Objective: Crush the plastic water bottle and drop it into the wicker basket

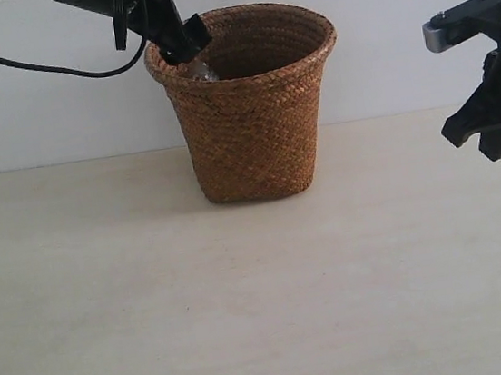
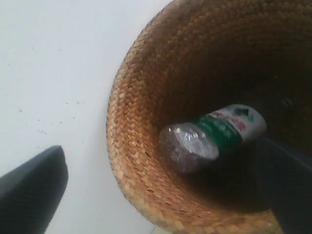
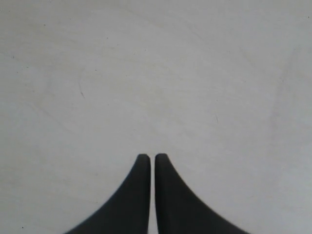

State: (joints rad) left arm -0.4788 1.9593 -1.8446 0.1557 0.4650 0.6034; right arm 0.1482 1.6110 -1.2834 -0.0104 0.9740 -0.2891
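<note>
The wicker basket [image 1: 252, 123] stands upright at the back middle of the table. Inside it, up near the rim, is the plastic water bottle [image 2: 209, 137], its crumpled clear base toward the camera and its green-and-white label behind; the cap is hidden in the dark. In the exterior view only a clear bit of the bottle [image 1: 201, 71] shows just inside the left rim. My left gripper [image 1: 182, 36] hovers over that rim, open, its fingers [image 2: 29, 192] wide apart and not touching the bottle. My right gripper [image 3: 152, 157] hangs shut and empty above the table at the right [image 1: 500, 134].
The pale wooden table [image 1: 246, 298] spreads in front of the basket, with a white wall behind. A black cable [image 1: 25, 64] trails from the left arm at the upper left.
</note>
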